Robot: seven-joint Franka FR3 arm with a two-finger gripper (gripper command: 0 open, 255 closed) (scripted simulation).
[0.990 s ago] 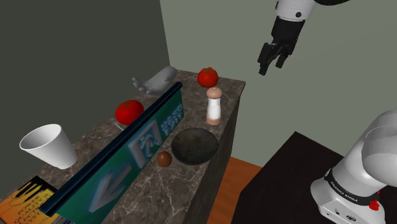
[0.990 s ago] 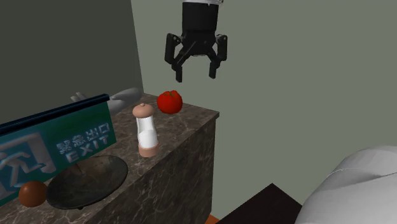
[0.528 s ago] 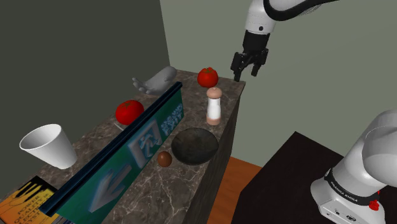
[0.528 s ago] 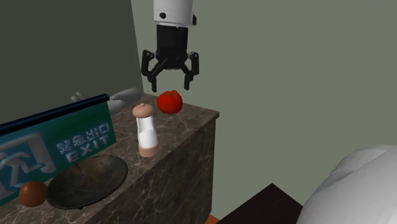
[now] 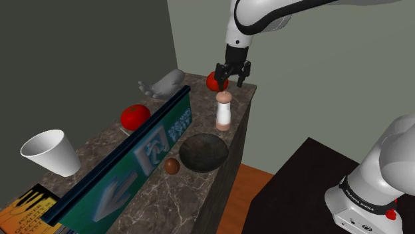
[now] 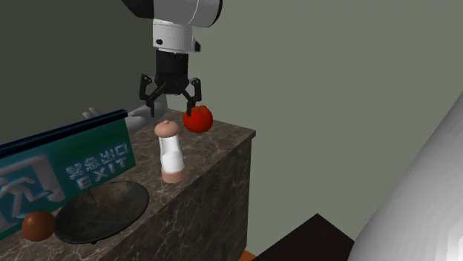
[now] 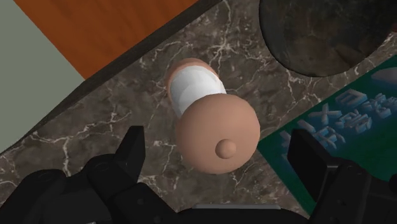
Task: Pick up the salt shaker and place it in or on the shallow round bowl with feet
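- Salt shaker (image 5: 224, 111) upright on the dark marbled desk (image 5: 243, 98), close to its edge; white body, pinkish-tan base and rounded cap.
- Directly above it, black end effector (image 5: 229, 83) on the white arm, pointing straight down, spread wide and gripping nothing.
- From the wrist view, cap of the salt shaker (image 7: 213, 127) between the two fingers (image 7: 132, 147), with a clear gap on each side and no contact.
- In the second exterior view, end effector (image 6: 173, 110) with its tips just above the cap of the salt shaker (image 6: 171, 152).
- Shallow dark round bowl (image 5: 203, 151) on the same desk, near the salt shaker but not touching it, toward the shoulder view's lower left.
- Red tomato (image 5: 211, 80) at the desk's far corner, partly behind the end effector.
- Green exit sign (image 5: 133, 166) standing along the desk, with a second tomato (image 5: 135, 116) beyond it.
- Small brown ball (image 5: 172, 166) just beside the bowl.
- White cup (image 5: 50, 153) well apart, at the shoulder view's left.
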